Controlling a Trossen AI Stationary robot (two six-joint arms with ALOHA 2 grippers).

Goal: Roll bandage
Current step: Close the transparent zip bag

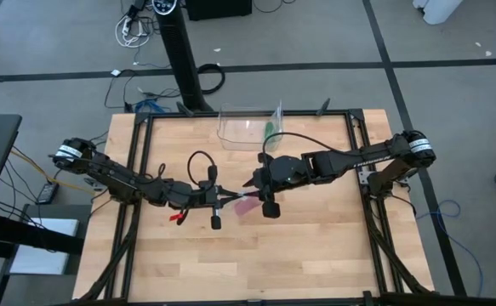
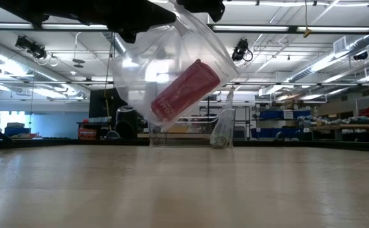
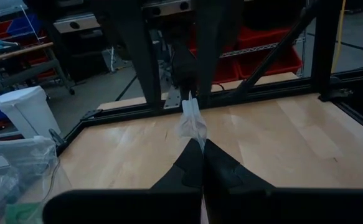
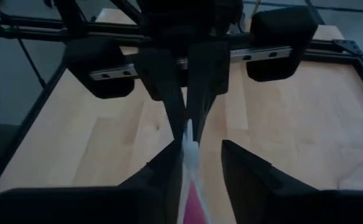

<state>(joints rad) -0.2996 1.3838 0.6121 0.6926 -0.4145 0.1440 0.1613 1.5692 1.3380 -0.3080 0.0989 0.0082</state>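
A clear plastic bag (image 2: 171, 69) with a small magenta-pink bandage roll (image 2: 184, 94) inside hangs tilted above the wooden table (image 1: 316, 246), clear of it. In the high view the pink roll (image 1: 248, 205) shows between the two grippers at mid-table. My left gripper (image 3: 198, 144) comes from the table's left and is shut on the bag. My right gripper (image 4: 197, 163) comes from the right and is open. Its fingers stand on either side of the bag's upper edge (image 4: 190, 146). My left gripper pinches a bunched edge of the clear bag (image 3: 192, 124) between its two fingers, coming about level from the table's left. The bag hangs below the fingers, tilted, with the roll inside and nothing on the table. My right gripper: the bag's edge lies close to one finger (image 4: 169, 168); I cannot tell whether it touches.
A clear plastic box (image 1: 248, 127) stands at the table's far edge with a green item (image 1: 271, 129) at its right side. It also shows in the low view (image 2: 222, 130). Black frame rails (image 1: 139, 161) run along the table's left, right and far edges.
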